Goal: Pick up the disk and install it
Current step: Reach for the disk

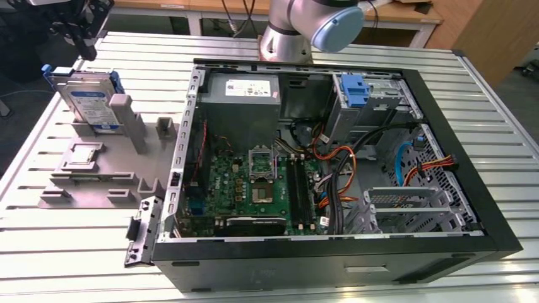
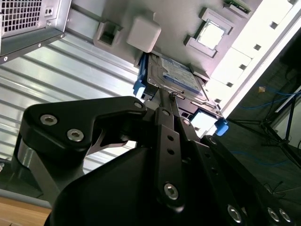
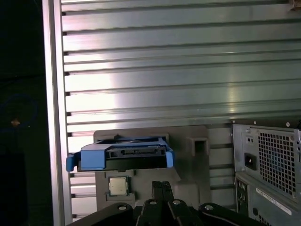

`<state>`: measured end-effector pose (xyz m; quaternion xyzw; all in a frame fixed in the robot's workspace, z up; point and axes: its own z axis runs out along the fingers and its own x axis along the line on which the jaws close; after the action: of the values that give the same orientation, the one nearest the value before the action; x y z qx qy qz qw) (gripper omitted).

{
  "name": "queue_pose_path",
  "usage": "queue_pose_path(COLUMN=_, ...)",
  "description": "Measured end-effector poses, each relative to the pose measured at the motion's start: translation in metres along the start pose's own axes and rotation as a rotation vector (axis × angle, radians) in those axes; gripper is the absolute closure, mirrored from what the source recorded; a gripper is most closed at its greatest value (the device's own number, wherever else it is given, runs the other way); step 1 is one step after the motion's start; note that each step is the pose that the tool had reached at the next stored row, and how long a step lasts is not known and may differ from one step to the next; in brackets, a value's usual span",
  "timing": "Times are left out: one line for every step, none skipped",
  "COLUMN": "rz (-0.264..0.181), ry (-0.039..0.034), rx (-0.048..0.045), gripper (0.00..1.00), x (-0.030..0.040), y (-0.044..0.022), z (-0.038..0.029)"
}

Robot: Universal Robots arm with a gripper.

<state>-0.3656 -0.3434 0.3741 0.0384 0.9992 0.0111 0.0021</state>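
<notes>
I see the gripper (image 1: 86, 53) poised with its fingers pressed together on nothing, just above the disk (image 1: 88, 104), which stands on edge in the grey fixture (image 1: 110, 183), at the exterior view's left of the open computer case (image 1: 337, 259).

The disk (image 1: 88, 101) stands in the holder (image 1: 93, 183), beside the case (image 1: 320, 255).

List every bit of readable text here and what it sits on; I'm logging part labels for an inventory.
On the disk: white-and-blue label, print too small to read.
On the power supply: white label, print blurred and unreadable.
On the computer case: rear sticker, too small to read.
No other text is legible.
</notes>
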Motion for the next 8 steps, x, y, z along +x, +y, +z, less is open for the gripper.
queue_pose_path(rz=0.0, ry=0.0, rx=0.0, gripper=0.9, x=0.0012, y=0.0, z=0.0002)
queue_pose_path(rz=0.0, ry=-0.0001, rx=0.0, gripper=0.9, x=0.0026, y=0.0001, z=0.0005)
queue_pose_path(rz=0.0, ry=0.0, rx=-0.0001, gripper=0.9, x=0.0041, y=0.0002, z=0.0007)
queue_pose_path(rz=0.0, ry=-0.0001, rx=-0.0001, gripper=0.9, x=0.0062, y=0.0003, z=0.0009)
queue_pose_path(rz=0.0, ry=-0.0001, rx=-0.0001, gripper=0.9, x=0.0086, y=0.0004, z=0.0011)
queue_pose_path(rz=0.0, ry=0.0, rx=-0.0001, gripper=0.9, x=0.0107, y=0.0004, z=0.0012)
queue_pose_path(rz=0.0, ry=0.0, rx=0.0, gripper=0.9, x=0.0126, y=0.0005, z=0.0013)
queue_pose_path(rz=0.0, ry=0.0, rx=0.0, gripper=0.9, x=0.0147, y=0.0005, z=0.0015)
